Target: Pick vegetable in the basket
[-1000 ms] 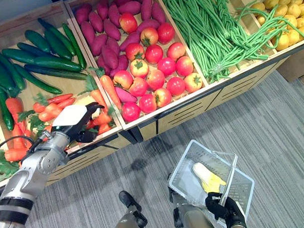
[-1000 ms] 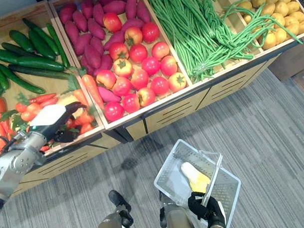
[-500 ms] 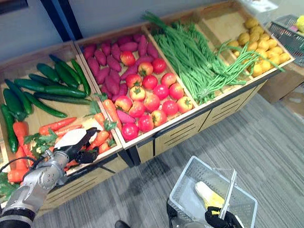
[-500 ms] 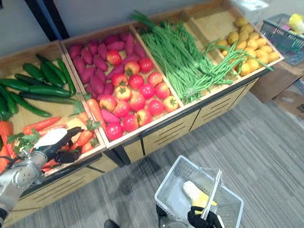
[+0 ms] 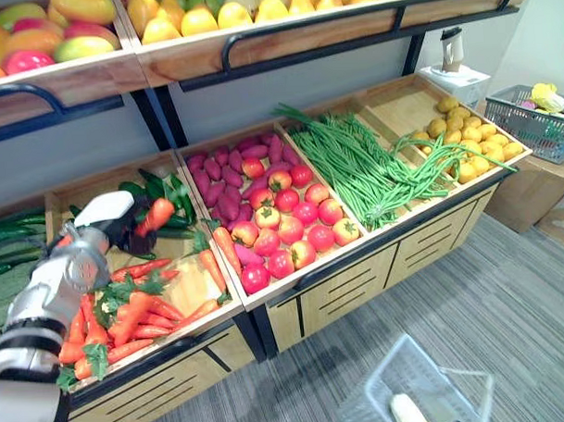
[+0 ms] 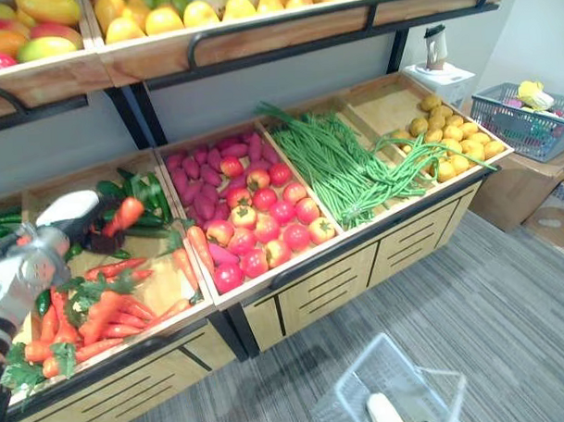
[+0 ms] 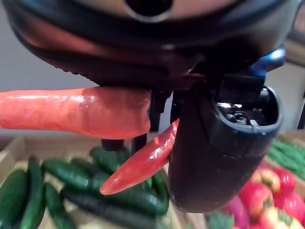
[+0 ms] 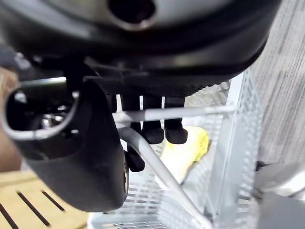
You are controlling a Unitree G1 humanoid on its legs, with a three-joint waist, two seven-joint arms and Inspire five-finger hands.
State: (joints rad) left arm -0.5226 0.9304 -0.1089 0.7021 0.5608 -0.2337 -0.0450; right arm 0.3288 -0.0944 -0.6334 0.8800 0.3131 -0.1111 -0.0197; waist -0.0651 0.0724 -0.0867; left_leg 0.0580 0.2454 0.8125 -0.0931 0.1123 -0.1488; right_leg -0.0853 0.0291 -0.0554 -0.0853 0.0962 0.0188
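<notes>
My left hand [image 5: 106, 208] is raised over the back of the carrot bin [image 5: 146, 304], near the cucumbers [image 5: 165, 192]. It is shut on an orange carrot [image 5: 156, 215], which sticks out toward the right. In the left wrist view the carrot [image 7: 76, 110] lies across the fingers, and a slim red piece [image 7: 140, 164] hangs beside the thumb [image 7: 219, 143]. The light grey-blue plastic basket [image 5: 412, 355] hangs low in front of the stand with a white-stalked, yellow-leafed cabbage inside. My right hand [image 8: 71, 157] is curled round the basket handle [image 8: 157, 167].
The slanted wooden stand holds bins of purple sweet potatoes and tomatoes [image 5: 282, 216], long green beans [image 5: 359, 162] and yellow potatoes [image 5: 465, 144]. A shelf of fruit [image 5: 192, 20] overhangs the bins. A blue basket [image 5: 529, 119] sits on a box at the right. Grey carpet lies in front.
The camera has tilted up, bringing the upper shelf into view. My left hand has risen out of the carrots with a carrot in it. The basket stays in my right hand.
</notes>
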